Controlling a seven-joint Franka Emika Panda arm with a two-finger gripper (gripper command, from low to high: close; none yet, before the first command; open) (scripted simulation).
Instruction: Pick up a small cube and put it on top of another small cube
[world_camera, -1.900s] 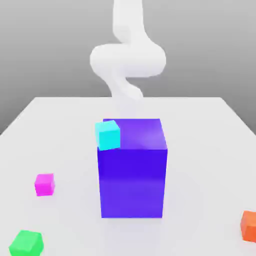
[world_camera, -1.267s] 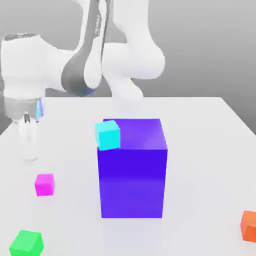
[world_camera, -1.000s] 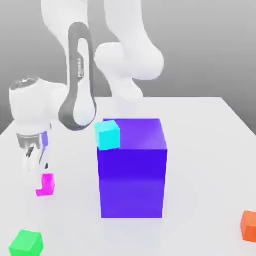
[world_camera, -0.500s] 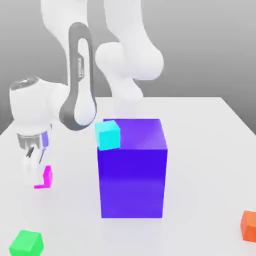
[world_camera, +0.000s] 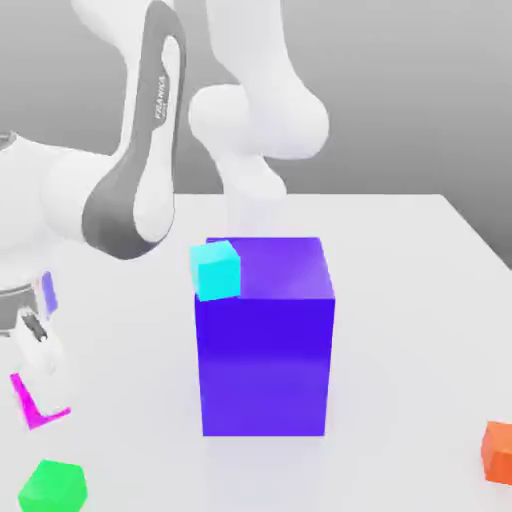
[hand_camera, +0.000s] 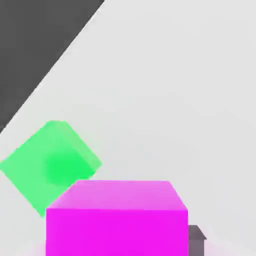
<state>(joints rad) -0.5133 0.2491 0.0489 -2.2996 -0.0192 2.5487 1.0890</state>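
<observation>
my claw (world_camera: 38, 375) right at pink cube (world_camera: 36, 405), gripping it tbh; green cube (world_camera: 52, 485) just beside it, likely stacking base

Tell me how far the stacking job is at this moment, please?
Done: the tool has reached the magenta cube at the table's edge. In hand: the carry, with the cube looking tilted beside the fingers. Left: setting it onto another small cube, perhaps the green cube nearby.
</observation>
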